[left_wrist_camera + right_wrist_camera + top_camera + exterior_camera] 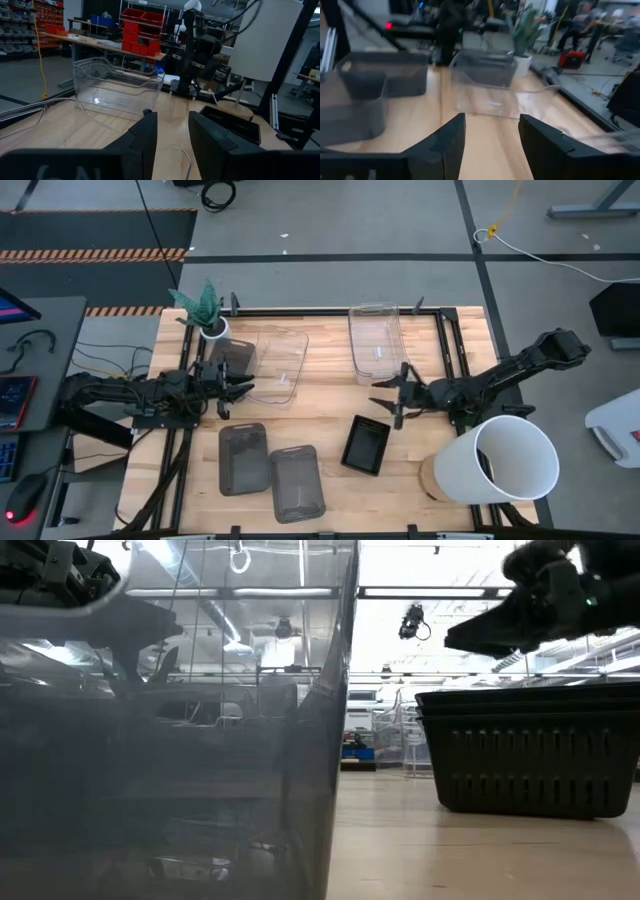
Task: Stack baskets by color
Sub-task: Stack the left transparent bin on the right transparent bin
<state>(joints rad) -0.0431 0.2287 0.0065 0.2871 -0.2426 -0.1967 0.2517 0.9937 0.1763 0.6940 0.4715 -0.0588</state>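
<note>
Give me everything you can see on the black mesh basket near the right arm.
The black mesh basket is a small, shallow rectangle of dark plastic with rounded corners and slotted side walls. It sits upright and empty on the wooden table, turned slightly askew. In the low view a seam below the rim hints at two nested baskets. The right end effector, open, hovers just above and beyond it, not touching.

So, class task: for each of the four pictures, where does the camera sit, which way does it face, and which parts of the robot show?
High view: above the table, facing straight down; both arms, left gripper and right gripper.
Low view: at tabletop height, facing level across; grey basket close, arm parts above.
Left wrist view: on the left arm, facing past its own fingers towards the clear basket.
Right wrist view: on the right arm, facing the plant.
Shared: the black basket is also in the low view.
</note>
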